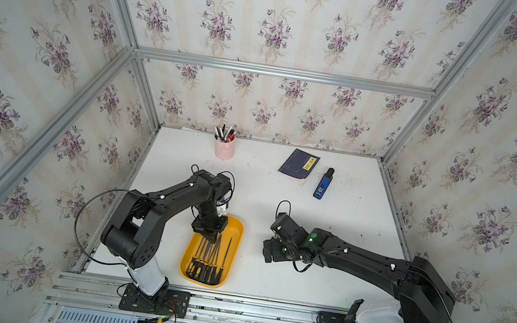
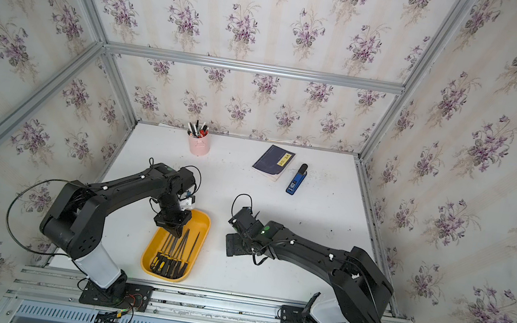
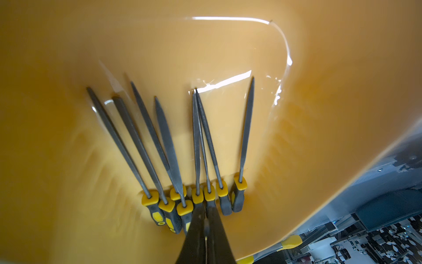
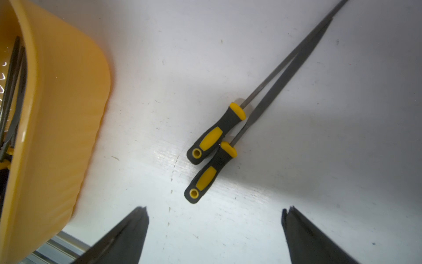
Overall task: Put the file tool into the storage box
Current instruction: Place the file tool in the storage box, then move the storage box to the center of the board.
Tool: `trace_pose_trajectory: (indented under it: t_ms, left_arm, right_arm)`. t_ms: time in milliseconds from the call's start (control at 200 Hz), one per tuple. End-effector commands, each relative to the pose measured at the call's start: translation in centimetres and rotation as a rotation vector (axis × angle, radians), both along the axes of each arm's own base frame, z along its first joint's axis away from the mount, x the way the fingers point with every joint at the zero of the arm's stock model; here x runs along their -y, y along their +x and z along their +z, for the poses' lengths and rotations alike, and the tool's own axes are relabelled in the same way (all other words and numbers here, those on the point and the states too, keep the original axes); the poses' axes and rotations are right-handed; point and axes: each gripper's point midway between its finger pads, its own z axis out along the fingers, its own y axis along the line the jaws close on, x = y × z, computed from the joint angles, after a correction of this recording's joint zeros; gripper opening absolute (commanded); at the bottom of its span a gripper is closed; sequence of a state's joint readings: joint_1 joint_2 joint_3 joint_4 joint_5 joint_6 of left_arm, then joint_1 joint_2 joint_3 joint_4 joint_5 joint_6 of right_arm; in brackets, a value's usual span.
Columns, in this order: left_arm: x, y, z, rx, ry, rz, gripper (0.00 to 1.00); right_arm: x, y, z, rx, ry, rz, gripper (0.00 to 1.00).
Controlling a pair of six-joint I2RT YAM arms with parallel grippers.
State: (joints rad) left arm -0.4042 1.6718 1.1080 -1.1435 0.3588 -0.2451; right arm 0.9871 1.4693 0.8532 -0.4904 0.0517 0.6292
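The orange-yellow storage box point(image 1: 237, 227) point(image 2: 202, 220) lies on the white table near the left arm, with several yellow-and-black-handled files point(image 1: 206, 261) point(image 3: 169, 148) side by side inside it. My left gripper point(image 1: 212, 237) point(image 3: 205, 205) hovers over the box with its fingers pressed together, and I see nothing clearly held between them. Two more file tools point(image 4: 217, 134) point(image 4: 209, 173) lie together on the bare table beside the box wall point(image 4: 57, 114). My right gripper point(image 1: 270, 252) point(image 4: 214, 209) hangs above them, open wide and empty. In both top views the right arm hides those two files.
At the back of the table stand a pink pen cup point(image 1: 224, 150), a dark blue booklet point(image 1: 298, 167) and a blue handheld device point(image 1: 322, 184). Aluminium frame rails border the table, and the arm bases sit along the front rail.
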Motion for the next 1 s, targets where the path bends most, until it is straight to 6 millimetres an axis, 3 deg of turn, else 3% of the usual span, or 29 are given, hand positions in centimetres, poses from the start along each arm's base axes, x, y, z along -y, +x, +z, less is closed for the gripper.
trace_pose_trajectory:
  t_ms: [0,140,555,834,994]
  left_arm:
    - [-0.5,0.0,-0.5,0.0,0.031,-0.002,0.0]
    - [-0.6,0.1,-0.8,-0.001,0.038,-0.002,0.02]
    - [-0.1,0.8,-0.3,0.022,0.02,0.011,0.26]
    - [0.2,1.3,1.8,0.054,-0.001,0.011,0.35]
    - [0.7,2.2,4.2,0.105,-0.026,0.021,0.43]
  right_arm:
    - [0.0,0.2,-0.1,0.001,-0.007,-0.005,0.97]
    - [0.0,0.2,-0.2,0.003,-0.006,-0.006,0.97]
    - [0.2,0.1,-0.3,0.003,-0.011,-0.012,0.97]
    - [0.3,0.2,-0.2,0.005,-0.009,-0.025,0.97]
    - [-0.2,0.6,0.1,0.009,0.001,-0.038,0.97]
